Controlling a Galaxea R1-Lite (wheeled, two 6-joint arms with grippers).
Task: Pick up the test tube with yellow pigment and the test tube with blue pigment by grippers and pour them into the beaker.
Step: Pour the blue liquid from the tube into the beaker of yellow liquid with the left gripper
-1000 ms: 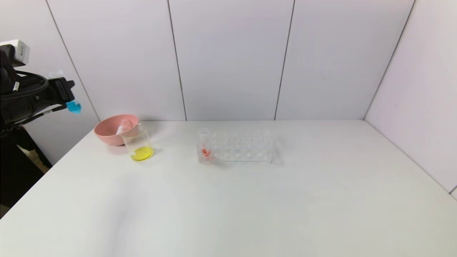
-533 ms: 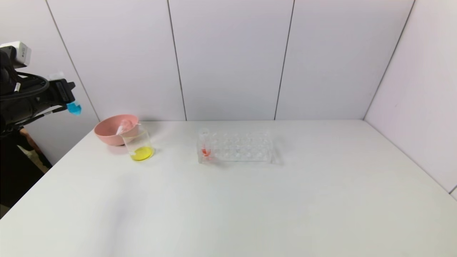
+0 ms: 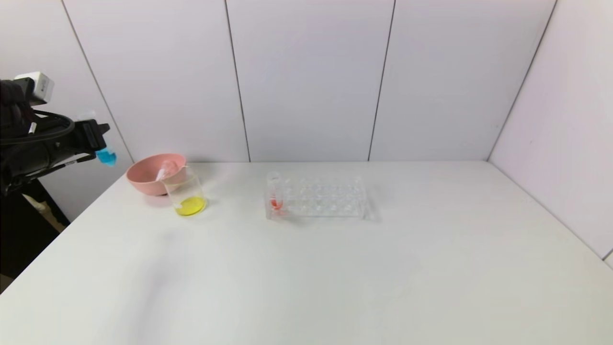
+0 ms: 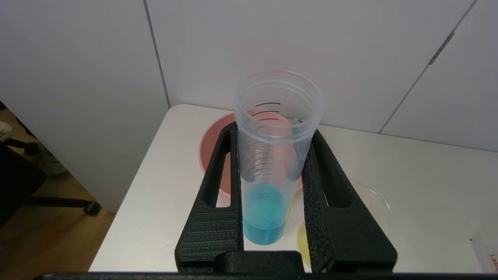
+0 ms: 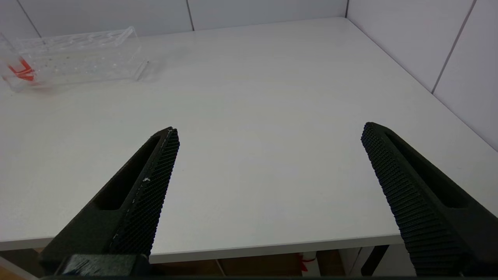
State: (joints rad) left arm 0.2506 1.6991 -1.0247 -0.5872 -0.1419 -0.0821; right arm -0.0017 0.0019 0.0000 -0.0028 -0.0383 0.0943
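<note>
My left gripper (image 3: pixel 98 139) hangs in the air past the table's left edge, up and to the left of the beaker. It is shut on the test tube with blue pigment (image 3: pixel 106 156), which stands upright between the fingers (image 4: pixel 218 217) in the left wrist view, blue liquid (image 4: pixel 264 217) at its bottom. The beaker (image 3: pixel 189 196) stands on the table with yellow liquid in it, touching the pink bowl. The test tube that held yellow pigment lies empty in the pink bowl. My right gripper (image 5: pixel 270 130) is open over the table's front right edge.
A pink bowl (image 3: pixel 148 179) with a clear tube (image 3: pixel 165 170) lying in it sits behind the beaker at the table's back left. A clear tube rack (image 3: pixel 318 199) stands mid-table with a red-orange-liquid tube (image 3: pixel 275 194) at its left end. White walls close the back and right.
My left gripper has moved a little to the right and slightly down, toward the bowl and beaker, still holding the blue tube. Nothing on the table has moved.
</note>
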